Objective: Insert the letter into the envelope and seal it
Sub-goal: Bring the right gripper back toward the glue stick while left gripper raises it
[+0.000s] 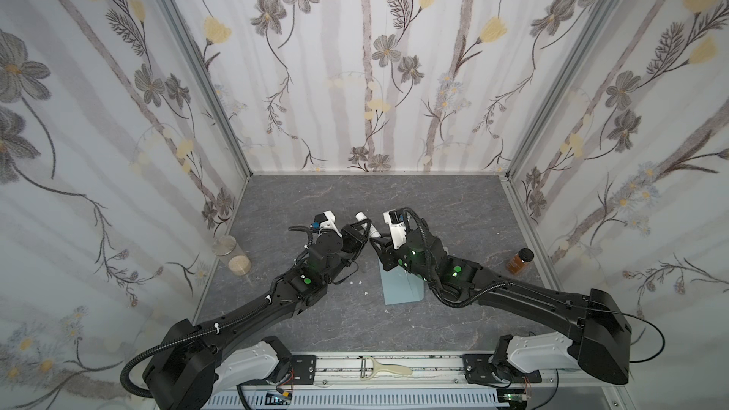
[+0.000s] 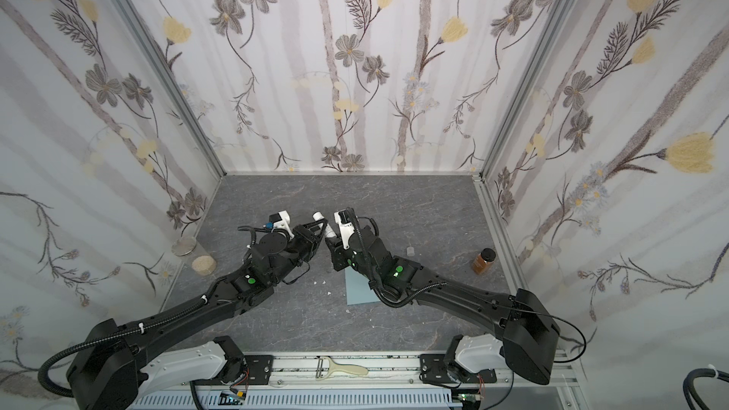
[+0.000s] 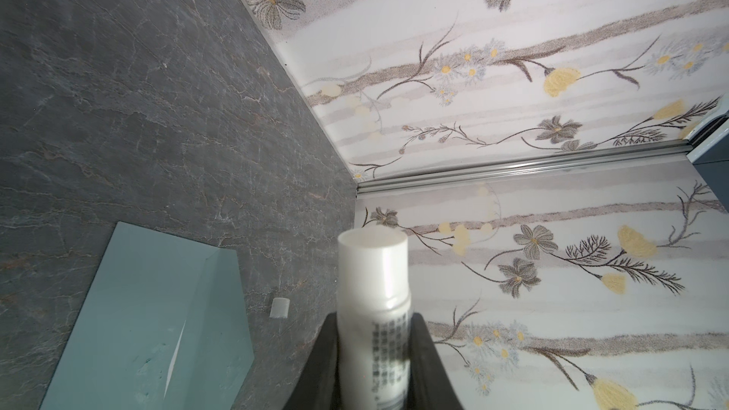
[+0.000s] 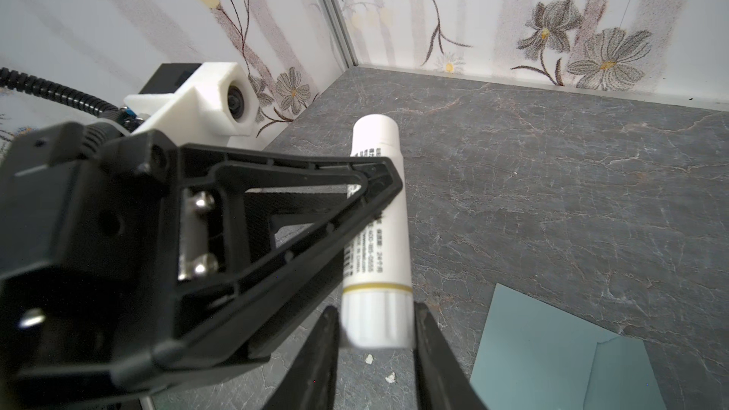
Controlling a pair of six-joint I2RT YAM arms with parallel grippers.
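A white glue stick (image 4: 376, 230) is held in the air between both grippers. My left gripper (image 3: 374, 321) is shut on its printed middle; in both top views it (image 1: 365, 226) reaches in from the left. My right gripper (image 4: 376, 321) is shut on the ribbed knob end below the gold band. The blue-grey envelope (image 1: 402, 285) (image 3: 150, 309) lies flat on the table, partly under the right arm, its pointed flap (image 3: 213, 309) showing. A thin white edge (image 3: 178, 343) shows at the flap's fold; I cannot tell if it is the letter, which is otherwise hidden.
A small pale cap-like piece (image 2: 410, 250) lies on the table beyond the envelope. A clear jar (image 1: 230, 254) lies by the left wall, and an amber bottle (image 1: 520, 260) stands by the right wall. White crumbs (image 1: 361, 283) dot the table. A peeler (image 1: 384, 368) rests on the front rail.
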